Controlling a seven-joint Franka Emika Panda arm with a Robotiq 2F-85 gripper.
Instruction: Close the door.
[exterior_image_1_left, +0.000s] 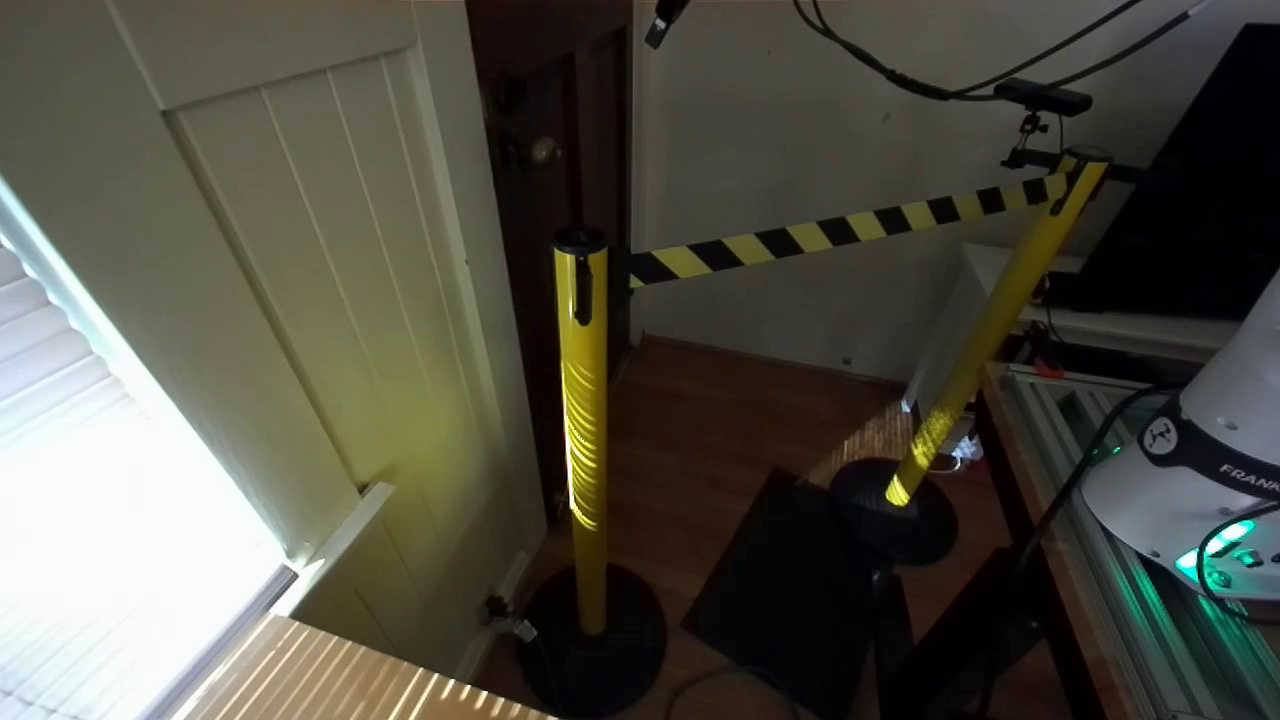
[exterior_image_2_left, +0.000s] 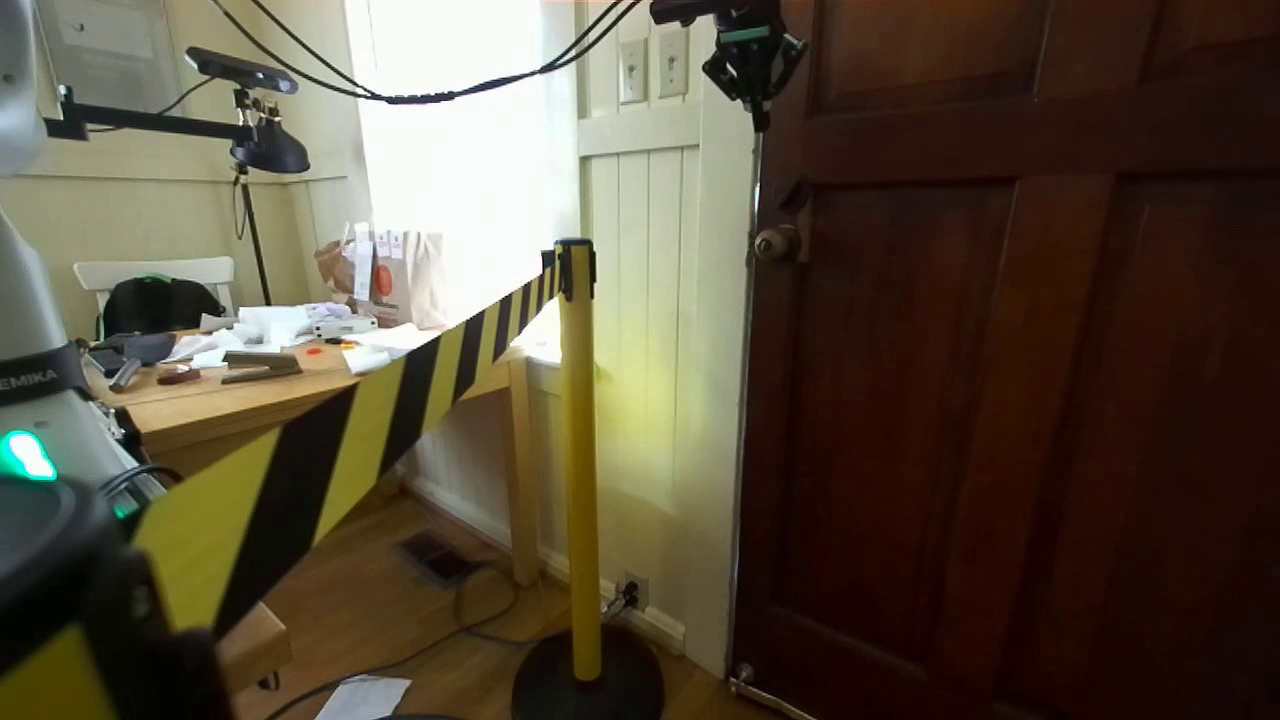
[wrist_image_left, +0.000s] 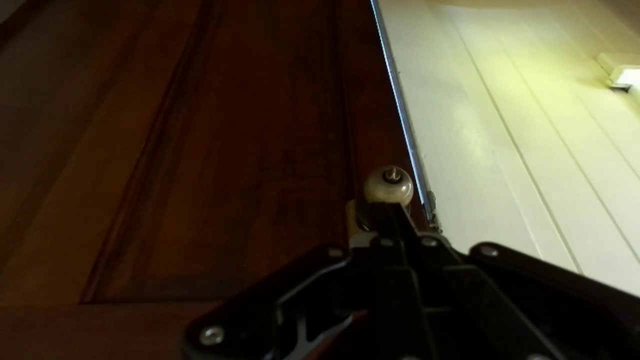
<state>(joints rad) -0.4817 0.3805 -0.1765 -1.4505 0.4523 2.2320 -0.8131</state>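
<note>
The dark brown door (exterior_image_2_left: 900, 420) stands at the right in an exterior view, its edge close beside the white wall. It also shows in an exterior view (exterior_image_1_left: 590, 120) and in the wrist view (wrist_image_left: 260, 125), where a thin bright strip runs along its edge. Its round knob (exterior_image_2_left: 777, 242) shows in the wrist view (wrist_image_left: 388, 187) just beyond my fingertips. My gripper (exterior_image_2_left: 760, 118) points down above the knob, near the door's edge. Its fingers (wrist_image_left: 391, 210) are together with nothing visible between them. Whether the fingertips touch the door, and whether the latch is engaged, I cannot tell.
A yellow post (exterior_image_2_left: 580, 450) stands before the white panelled wall (exterior_image_2_left: 640, 300) near the door. A striped belt (exterior_image_1_left: 850, 230) runs from it to another yellow post (exterior_image_1_left: 985, 310). Cables (exterior_image_2_left: 420, 97) hang overhead. A cluttered desk (exterior_image_2_left: 200, 410) stands by the window.
</note>
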